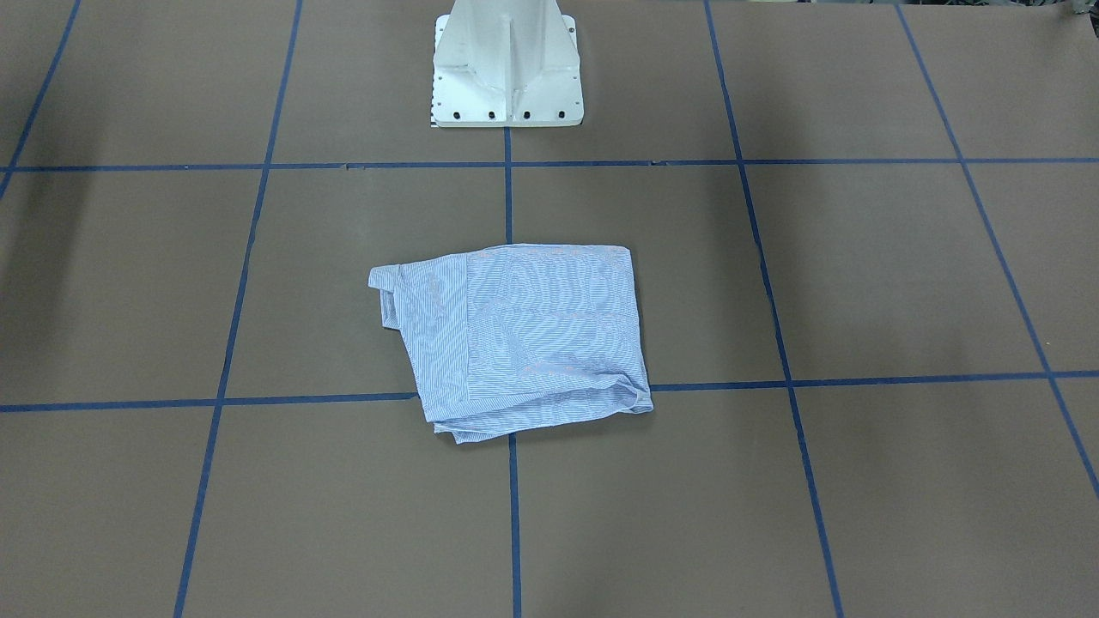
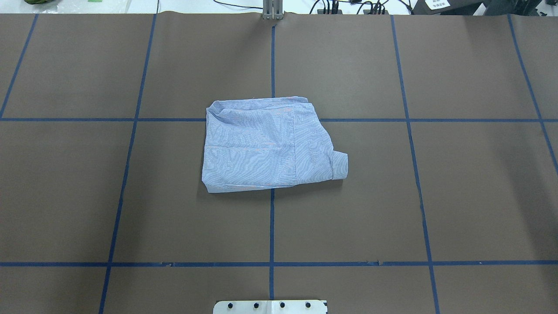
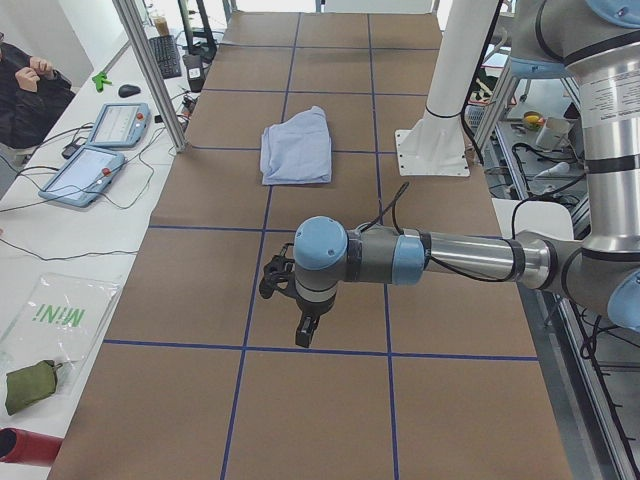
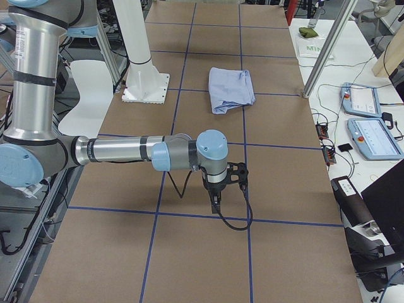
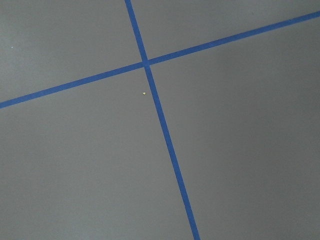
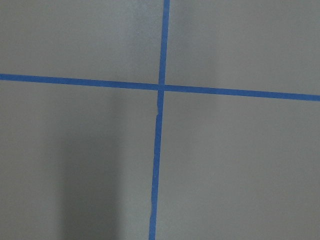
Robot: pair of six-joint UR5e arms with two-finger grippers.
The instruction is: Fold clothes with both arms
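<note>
Brown cover over the whole table point(image 2: 87, 196), gridded with blue tape point(image 2: 272, 226). White pedestal point(image 1: 506, 64) bolted down at the robot's edge. Lab clutter round the sides: white bench with two tablets point(image 3: 85, 175), a keyboard point(image 3: 166, 57), cables, a clear bag point(image 3: 60, 325), a green pouch point(image 3: 28, 385), plus a person point(image 3: 25, 95) sitting at the far corner in the left side view.

Shirt point(image 2: 268, 146) folded into a rough rectangle mid-table, out in front of the pedestal, straddling the centre tape line and covering a tape crossing. Cuff poking out on the robot's right side. Far edge a bit rumpled, no collar or buttons showing.

Overhead and front cams: just shirt, grid and pedestal base. Arms only in the side cams. Left arm point(image 3: 400, 260) stretched level over the table's left end, left gripper point(image 3: 305, 330) pointing down well above the cover, well apart from the shirt. Same deal mirrored from the other end: right arm point(image 4: 126, 151) level, right gripper point(image 4: 216, 201) pointing down, also well apart from the shirt. Can't tell for either claw whether spread or pressed together, too small from those angles. Nothing in either one as far as visible.

Wrist cams: only bare cover and one tape crossing each.
</note>
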